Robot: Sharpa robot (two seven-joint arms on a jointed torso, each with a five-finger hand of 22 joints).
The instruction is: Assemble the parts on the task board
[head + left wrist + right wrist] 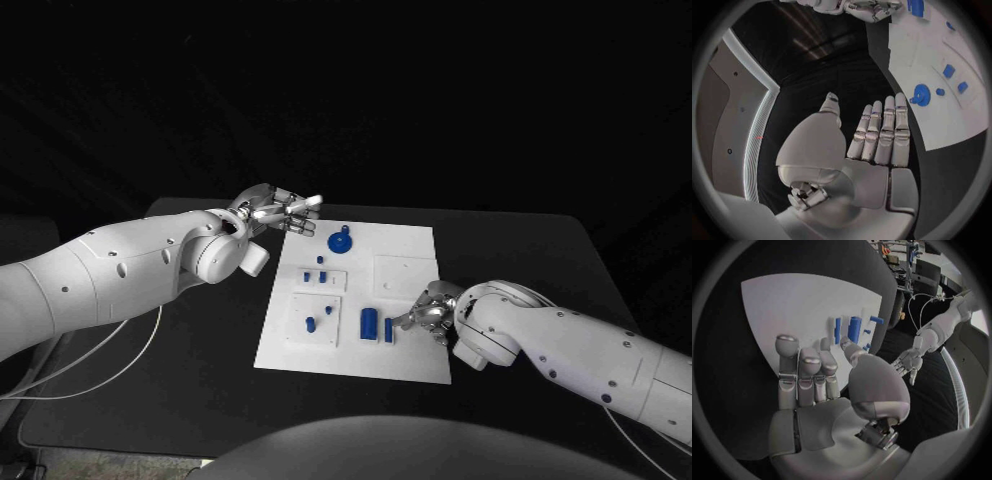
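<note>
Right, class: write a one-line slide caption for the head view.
Both open hands, left hand and right hand, flank the white task board with blue parts.

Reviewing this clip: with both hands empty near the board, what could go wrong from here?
The right hand hovers open beside the two upright blue cylinders; a careless reach may topple one while gripping the other. The left hand sits open off the task board's far corner, near the round blue part, and might nudge the board if it sweeps in. Small blue pieces seem easy to mis-pinch.
</note>
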